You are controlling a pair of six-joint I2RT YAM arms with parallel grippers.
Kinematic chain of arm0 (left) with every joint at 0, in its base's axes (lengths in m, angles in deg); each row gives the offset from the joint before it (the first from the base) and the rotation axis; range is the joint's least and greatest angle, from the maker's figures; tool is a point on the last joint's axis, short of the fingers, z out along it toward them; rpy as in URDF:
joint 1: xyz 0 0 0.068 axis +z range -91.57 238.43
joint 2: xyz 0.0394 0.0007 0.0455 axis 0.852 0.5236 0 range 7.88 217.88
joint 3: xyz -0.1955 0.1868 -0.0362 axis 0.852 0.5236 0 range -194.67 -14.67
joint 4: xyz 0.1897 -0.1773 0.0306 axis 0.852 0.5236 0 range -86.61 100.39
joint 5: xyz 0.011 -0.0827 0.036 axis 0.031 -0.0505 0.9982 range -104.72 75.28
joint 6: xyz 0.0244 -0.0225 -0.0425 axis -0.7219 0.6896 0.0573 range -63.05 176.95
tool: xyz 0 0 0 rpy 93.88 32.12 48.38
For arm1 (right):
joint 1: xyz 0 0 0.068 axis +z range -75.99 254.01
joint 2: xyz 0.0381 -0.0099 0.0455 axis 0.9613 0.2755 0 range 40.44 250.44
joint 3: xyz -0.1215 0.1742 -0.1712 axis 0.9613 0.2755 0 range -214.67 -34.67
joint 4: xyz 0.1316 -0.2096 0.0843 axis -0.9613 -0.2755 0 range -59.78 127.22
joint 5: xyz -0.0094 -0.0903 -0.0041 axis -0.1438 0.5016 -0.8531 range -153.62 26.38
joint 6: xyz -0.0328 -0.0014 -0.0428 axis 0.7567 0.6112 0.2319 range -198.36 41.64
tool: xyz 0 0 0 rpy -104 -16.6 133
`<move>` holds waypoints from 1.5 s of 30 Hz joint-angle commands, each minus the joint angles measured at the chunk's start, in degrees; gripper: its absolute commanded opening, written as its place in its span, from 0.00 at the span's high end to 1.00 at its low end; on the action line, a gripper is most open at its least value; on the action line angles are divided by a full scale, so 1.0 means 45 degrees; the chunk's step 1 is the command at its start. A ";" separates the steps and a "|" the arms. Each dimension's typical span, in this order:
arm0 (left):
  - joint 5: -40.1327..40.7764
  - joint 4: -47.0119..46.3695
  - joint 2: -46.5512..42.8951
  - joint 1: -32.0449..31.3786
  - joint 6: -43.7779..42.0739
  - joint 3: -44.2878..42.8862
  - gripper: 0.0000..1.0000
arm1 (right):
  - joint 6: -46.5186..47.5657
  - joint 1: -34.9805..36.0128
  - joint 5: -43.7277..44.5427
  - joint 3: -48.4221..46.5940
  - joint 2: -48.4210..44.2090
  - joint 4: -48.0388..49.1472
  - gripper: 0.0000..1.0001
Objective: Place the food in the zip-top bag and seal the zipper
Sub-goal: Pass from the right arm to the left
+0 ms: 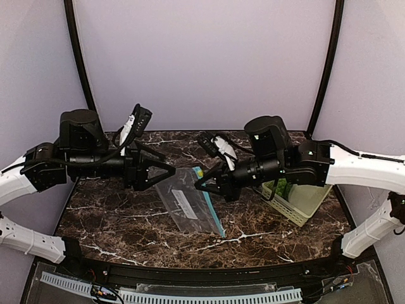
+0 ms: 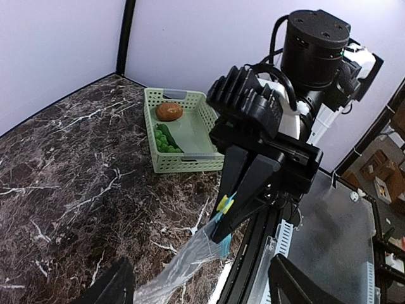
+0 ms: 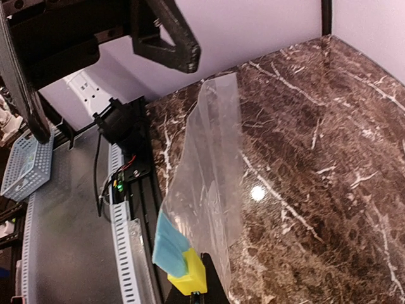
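Observation:
The clear zip-top bag (image 1: pixel 185 201) hangs slanted above the marble table. My right gripper (image 1: pixel 201 185) is shut on its teal-blue zipper (image 3: pixel 166 244), beside the yellow slider (image 3: pixel 188 273). This grip also shows in the left wrist view (image 2: pixel 223 221). My left gripper (image 1: pixel 171 171) is open and empty at the bag's other side, and the bag's loose end (image 2: pixel 166 282) reaches between its spread fingers. The brown-orange potato (image 2: pixel 169 111) and the green vegetable (image 2: pixel 166 139) lie in the pale green basket (image 2: pixel 190 158).
The basket (image 1: pixel 302 206) stands at the table's right side, partly under my right arm. A dark frame rail (image 1: pixel 202 272) runs along the table's near edge. Purple walls enclose the back and sides.

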 commanded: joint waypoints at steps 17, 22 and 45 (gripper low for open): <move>-0.3708 -0.0571 0.1976 -0.0033 -0.1619 -0.0298 0.65 | -0.0912 -0.0253 -0.3305 -0.0168 -0.0254 -0.0810 1.00; -0.4063 -0.0575 0.2139 -0.0034 -0.1422 -0.0144 0.69 | -0.0880 -0.0277 -0.3426 -0.0311 -0.0094 -0.0796 1.00; -0.4376 -0.1302 0.1690 -0.0032 -0.0772 0.0520 0.99 | -0.1210 -0.0926 -0.3397 0.0752 -0.1359 0.0700 0.29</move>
